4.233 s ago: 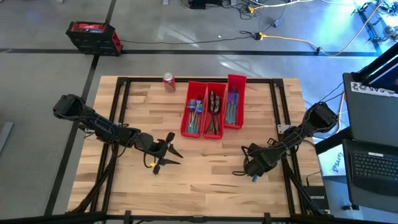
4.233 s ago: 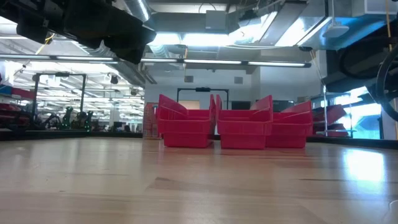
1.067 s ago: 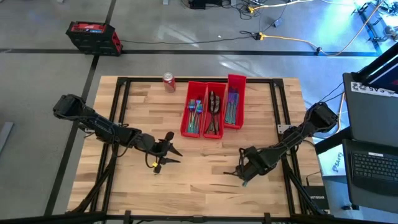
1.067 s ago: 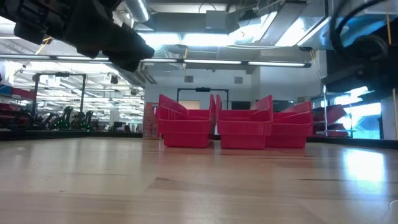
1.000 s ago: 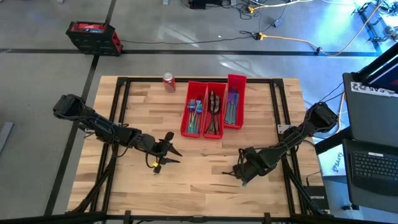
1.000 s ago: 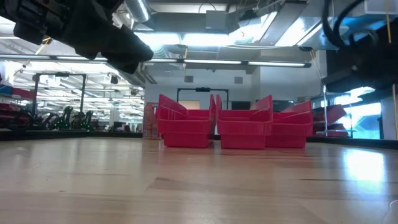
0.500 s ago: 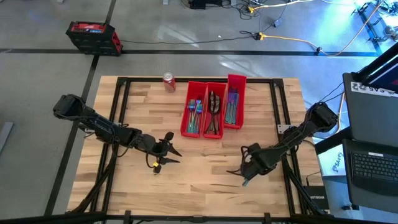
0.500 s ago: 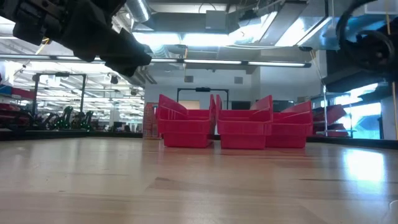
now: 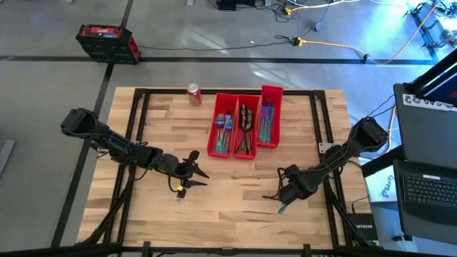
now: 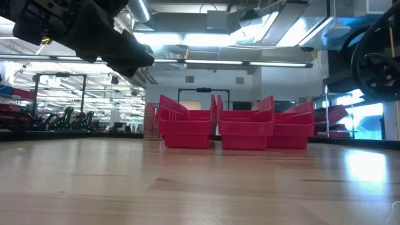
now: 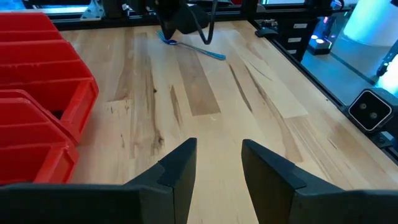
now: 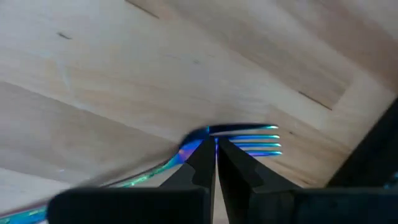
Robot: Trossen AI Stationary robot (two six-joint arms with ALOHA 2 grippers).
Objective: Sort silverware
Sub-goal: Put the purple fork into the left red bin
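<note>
My right gripper (image 9: 280, 194) hangs over the near right part of the table, pointing steeply down and shut on an iridescent blue fork (image 12: 249, 142). The left wrist view shows that fork (image 11: 200, 50) low over the wood, far off beneath the right arm. My left gripper (image 9: 196, 177) hovers open over the table's middle left with nothing between its fingers (image 11: 180, 171). The other silverware (image 9: 226, 130) lies inside three red bins (image 9: 211, 146) at the far middle. My right gripper pinches the fork's neck (image 12: 198, 142), just behind the tines, between its two fingertips (image 12: 194, 163). The fingers come from above, pointing steeply down, and lie across the fork. The handle (image 12: 140, 179) runs off to one side, close to level; whether it touches the wood does not show.
A red soda can (image 9: 193, 93) stands at the far edge, left of the bins. In the low view the bins (image 10: 234, 128) stand side by side across the far middle. Bare wood (image 9: 228, 207) lies between the two grippers. A laptop (image 9: 428, 189) sits beyond the table's right edge.
My right gripper has rolled at the wrist and tipped further downward while shifting a little toward the table's near edge, still shut on the fork, which has turned with it.
</note>
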